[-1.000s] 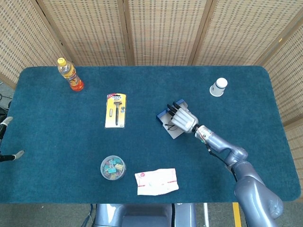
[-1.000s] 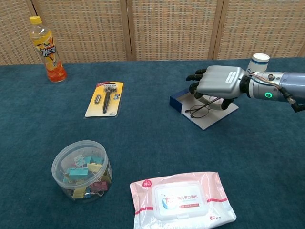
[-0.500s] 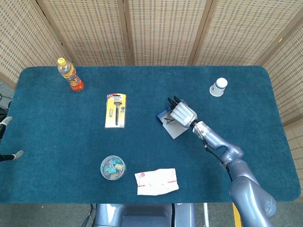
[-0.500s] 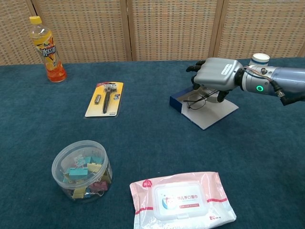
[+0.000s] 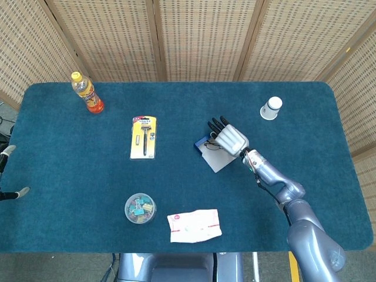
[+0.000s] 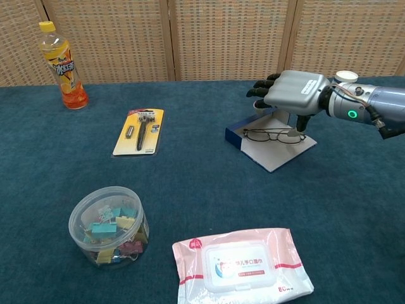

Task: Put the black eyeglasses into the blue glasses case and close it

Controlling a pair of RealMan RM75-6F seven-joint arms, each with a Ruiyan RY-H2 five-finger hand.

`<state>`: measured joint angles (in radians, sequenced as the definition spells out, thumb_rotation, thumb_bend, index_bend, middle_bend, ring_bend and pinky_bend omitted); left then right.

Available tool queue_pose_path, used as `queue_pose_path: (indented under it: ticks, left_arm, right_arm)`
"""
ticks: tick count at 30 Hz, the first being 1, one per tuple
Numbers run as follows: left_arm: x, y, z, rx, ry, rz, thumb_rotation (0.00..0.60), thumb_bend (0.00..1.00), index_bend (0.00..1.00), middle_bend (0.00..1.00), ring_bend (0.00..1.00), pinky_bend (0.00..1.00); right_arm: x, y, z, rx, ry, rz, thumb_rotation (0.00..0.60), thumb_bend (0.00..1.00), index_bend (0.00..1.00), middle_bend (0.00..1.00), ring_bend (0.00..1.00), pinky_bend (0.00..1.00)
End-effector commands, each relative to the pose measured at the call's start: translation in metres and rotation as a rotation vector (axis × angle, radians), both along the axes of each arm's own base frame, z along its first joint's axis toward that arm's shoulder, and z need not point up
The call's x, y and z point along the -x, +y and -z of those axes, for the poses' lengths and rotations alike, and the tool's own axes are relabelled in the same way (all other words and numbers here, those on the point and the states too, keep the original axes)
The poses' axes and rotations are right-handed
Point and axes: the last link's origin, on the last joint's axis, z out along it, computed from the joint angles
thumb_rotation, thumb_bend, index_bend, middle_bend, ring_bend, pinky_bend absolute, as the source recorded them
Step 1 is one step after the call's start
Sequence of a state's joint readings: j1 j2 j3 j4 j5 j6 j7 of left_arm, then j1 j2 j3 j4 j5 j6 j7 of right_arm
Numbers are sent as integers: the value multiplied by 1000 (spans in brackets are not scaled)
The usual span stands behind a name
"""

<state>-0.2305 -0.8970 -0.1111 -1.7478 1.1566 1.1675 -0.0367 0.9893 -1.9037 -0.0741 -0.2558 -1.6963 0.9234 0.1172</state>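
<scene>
Table: a wide table [image 5: 70, 194] covered edge to edge in dark teal carpet-like cloth.
Walls: folding screens [image 5: 205, 35] of pale woven cane in light wooden frames stand behind and along both sides.
Light: even and soft, with faint shadows.

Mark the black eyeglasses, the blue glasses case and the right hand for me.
black eyeglasses [image 6: 271, 134], chest view, on the frame's bridge.
blue glasses case [image 6: 235, 135], chest view, on its blue front wall.
right hand [image 6: 292, 92], chest view, on the grey back of the hand.
</scene>
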Motion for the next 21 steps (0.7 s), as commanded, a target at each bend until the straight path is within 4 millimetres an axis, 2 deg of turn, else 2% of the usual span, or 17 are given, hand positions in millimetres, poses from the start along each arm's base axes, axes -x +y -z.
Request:
queue_pose_path:
  ticks: [1, 2, 4, 6, 8, 10, 12, 21]
  left_arm:
    - [0, 0, 0, 1, 0, 0, 600, 0, 0, 0, 0, 0]
    - [0, 0, 0, 0, 0, 0, 600, 0, 0, 0, 0, 0]
    - [0, 0, 0, -2, -1, -3, 600, 0, 0, 0, 0, 0]
    - [1, 1, 0, -3, -3, -6, 600, 0, 0, 0, 0, 0]
    - [1, 1, -1, -4, -3, -9, 600, 0, 0, 0, 0, 0]
    - [1, 2, 0, 0, -4, -11, 600, 0, 0, 0, 0, 0]
    - [1, 2, 0, 2, -4, -11, 600, 0, 0, 0, 0, 0]
    - [3, 3, -1, 0, -7, -19, 600, 0, 0, 0, 0, 0]
  right_arm:
    - [-8, -2, -2, -11, -71, 19, 600, 470, 264, 56, 27, 133]
    - [-11, -3, -3, -20, -102, 28, 600, 586, 264, 56, 27, 133]
    - [-19, -5, -4, -35, -145, 32, 600, 893, 264, 61, 26, 133]
    - [-28, -8, -7, -51, -185, 34, 600, 994, 264, 74, 22, 133]
    - [-37, -11, -8, -66, -230, 52, 600, 1000, 264, 92, 18, 133]
    - [-55, -23, -8, -85, -350, 159, 600, 1000, 266, 107, 18, 133]
    - [-62, -29, -5, -78, -355, 219, 600, 1000, 279, 121, 18, 133]
    - [-62, -31, 24, -69, -298, 376, 600, 1000, 320, 171, 53, 133]
